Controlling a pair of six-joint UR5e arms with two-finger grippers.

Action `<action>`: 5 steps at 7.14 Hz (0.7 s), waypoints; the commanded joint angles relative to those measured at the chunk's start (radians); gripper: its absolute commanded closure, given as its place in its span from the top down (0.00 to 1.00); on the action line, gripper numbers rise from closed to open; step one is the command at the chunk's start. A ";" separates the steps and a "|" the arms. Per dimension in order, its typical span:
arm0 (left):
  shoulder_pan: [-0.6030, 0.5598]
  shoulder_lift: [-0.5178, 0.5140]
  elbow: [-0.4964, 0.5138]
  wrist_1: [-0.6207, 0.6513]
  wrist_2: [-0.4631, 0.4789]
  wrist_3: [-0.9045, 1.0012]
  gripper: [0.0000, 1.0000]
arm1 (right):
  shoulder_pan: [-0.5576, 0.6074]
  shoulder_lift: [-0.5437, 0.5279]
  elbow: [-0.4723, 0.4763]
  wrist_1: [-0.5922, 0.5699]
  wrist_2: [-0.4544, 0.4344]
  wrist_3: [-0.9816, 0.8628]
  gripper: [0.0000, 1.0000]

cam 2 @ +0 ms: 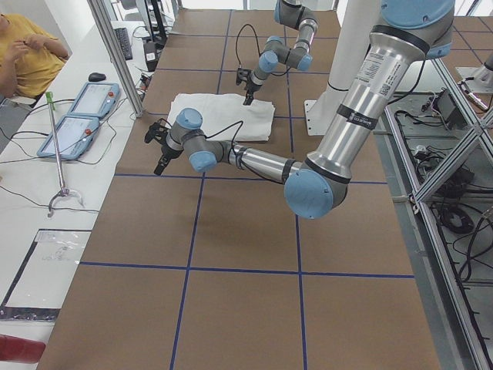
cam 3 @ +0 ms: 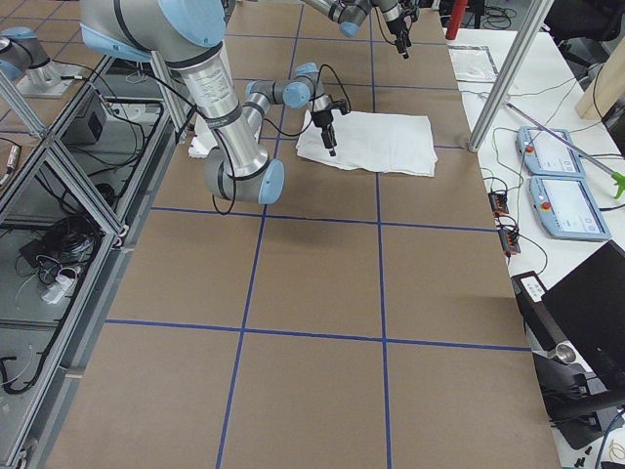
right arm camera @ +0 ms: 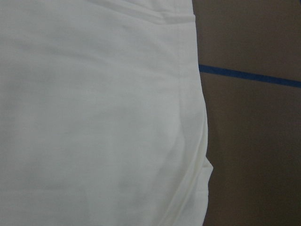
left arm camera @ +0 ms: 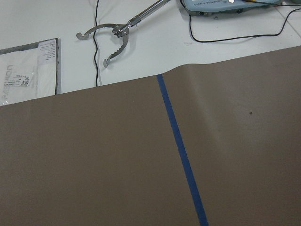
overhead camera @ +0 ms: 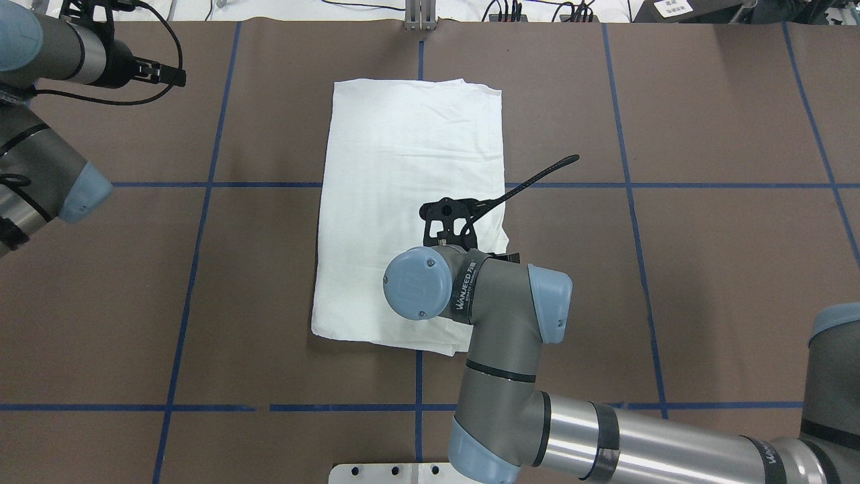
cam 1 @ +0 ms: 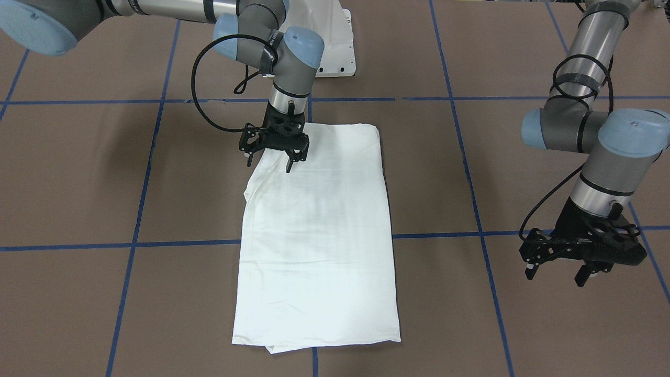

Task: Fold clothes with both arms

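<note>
The T-shirt (overhead camera: 403, 202) lies on the table (overhead camera: 705, 269), right end effector (cam 1: 268, 165) over its right part, left end effector (cam 1: 555, 278) well apart.

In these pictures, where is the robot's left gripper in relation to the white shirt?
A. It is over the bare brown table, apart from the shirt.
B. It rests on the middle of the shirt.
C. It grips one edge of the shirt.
A: in the front-facing view the left gripper hangs over the bare table, well to the side of the shirt, and its wrist camera shows no cloth.
</note>
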State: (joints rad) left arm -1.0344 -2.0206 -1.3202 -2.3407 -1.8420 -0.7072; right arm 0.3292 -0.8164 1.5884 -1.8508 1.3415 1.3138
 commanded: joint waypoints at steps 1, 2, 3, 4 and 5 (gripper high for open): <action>0.001 0.002 0.000 -0.009 0.000 0.000 1.00 | -0.013 0.003 -0.011 -0.016 -0.024 0.010 1.00; 0.001 0.002 -0.001 -0.009 0.001 0.000 1.00 | -0.006 0.006 -0.011 0.001 -0.039 0.010 1.00; 0.001 0.003 0.001 -0.009 0.000 0.000 1.00 | 0.011 0.008 -0.011 0.005 -0.039 0.036 1.00; 0.001 0.003 0.000 -0.009 0.001 0.000 1.00 | 0.019 0.005 -0.010 -0.004 -0.039 0.073 1.00; 0.005 0.002 0.001 -0.009 0.000 0.000 1.00 | 0.021 -0.004 -0.010 -0.007 -0.039 0.073 1.00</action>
State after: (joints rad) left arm -1.0322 -2.0178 -1.3201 -2.3500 -1.8415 -0.7072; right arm 0.3441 -0.8130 1.5779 -1.8535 1.3031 1.3726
